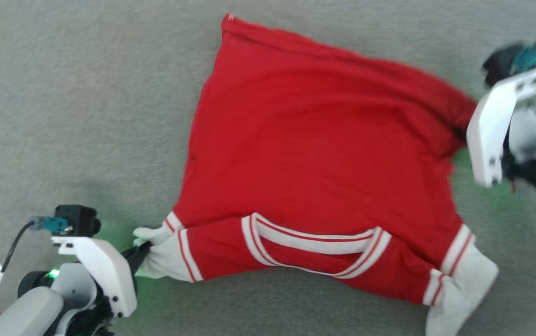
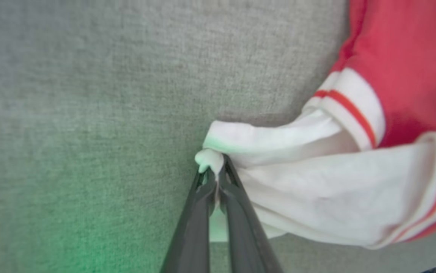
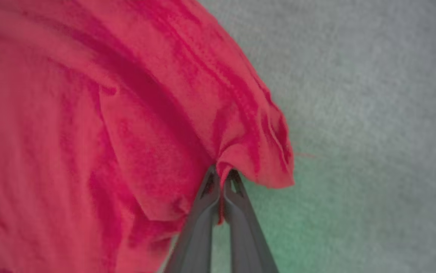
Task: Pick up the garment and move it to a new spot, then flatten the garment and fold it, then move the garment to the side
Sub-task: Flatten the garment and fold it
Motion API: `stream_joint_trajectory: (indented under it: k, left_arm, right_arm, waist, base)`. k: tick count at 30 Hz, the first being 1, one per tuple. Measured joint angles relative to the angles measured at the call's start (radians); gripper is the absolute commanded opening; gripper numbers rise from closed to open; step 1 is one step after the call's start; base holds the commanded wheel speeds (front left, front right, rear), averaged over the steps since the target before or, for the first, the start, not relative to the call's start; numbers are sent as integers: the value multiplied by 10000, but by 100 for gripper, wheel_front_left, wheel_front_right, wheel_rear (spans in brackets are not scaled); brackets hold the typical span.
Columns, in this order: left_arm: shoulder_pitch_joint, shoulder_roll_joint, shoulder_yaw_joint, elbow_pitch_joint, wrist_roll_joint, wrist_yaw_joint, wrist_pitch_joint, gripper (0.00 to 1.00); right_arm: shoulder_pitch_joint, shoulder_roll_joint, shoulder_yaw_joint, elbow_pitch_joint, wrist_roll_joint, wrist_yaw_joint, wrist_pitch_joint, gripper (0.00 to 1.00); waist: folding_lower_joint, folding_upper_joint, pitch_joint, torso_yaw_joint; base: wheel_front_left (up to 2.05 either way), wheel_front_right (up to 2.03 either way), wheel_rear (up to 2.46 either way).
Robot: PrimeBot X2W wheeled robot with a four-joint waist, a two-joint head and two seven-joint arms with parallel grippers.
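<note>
Grey fabric surface [image 1: 62,93] carries the garment [image 1: 314,154] mid-frame, stretched from lower left to right edge. Left claw [image 2: 216,174] is clamped on its white sleeve end [image 2: 278,136]; right claw [image 3: 223,178] seemingly pinches a red corner opposite.

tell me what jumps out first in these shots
The big red garment dominates, stretched across the middle of the grey surface with white striped trim along its near edge. The left gripper has its jaws shut on the white sleeve end at the head view's lower left. The right gripper pinches a red corner at the upper right.
</note>
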Motion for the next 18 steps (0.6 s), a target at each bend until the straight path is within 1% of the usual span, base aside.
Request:
stream_joint_trajectory:
  k: [4, 9, 15, 18]
  left_arm:
    - [159, 265, 42, -90, 13, 194, 42, 0]
    - [343, 460, 117, -222, -4, 334, 44, 0]
    - [380, 477, 188, -362, -44, 414, 40, 0]
    - [362, 445, 201, -428, -48, 414, 27, 0]
  right_arm:
    - [1484, -217, -198, -1582, 537, 2, 458, 0]
    - [3513, -211, -765, -3365, 667, 0, 1206, 0]
    - [5985, 466, -1776, -5118, 458, 2, 2006, 0]
    - [6801, 1039, -2249, -5484, 309, 0, 1960, 0]
  waist:
    - [0, 0, -228, -467]
    - [0, -1, -488, -886]
    - [0, -1, -689, -1073]
    - [0, -1, -698, -1063]
  base:
    - [0, 0, 0]
    - [0, 0, 0]
    - [0, 0, 0]
    - [0, 0, 0]
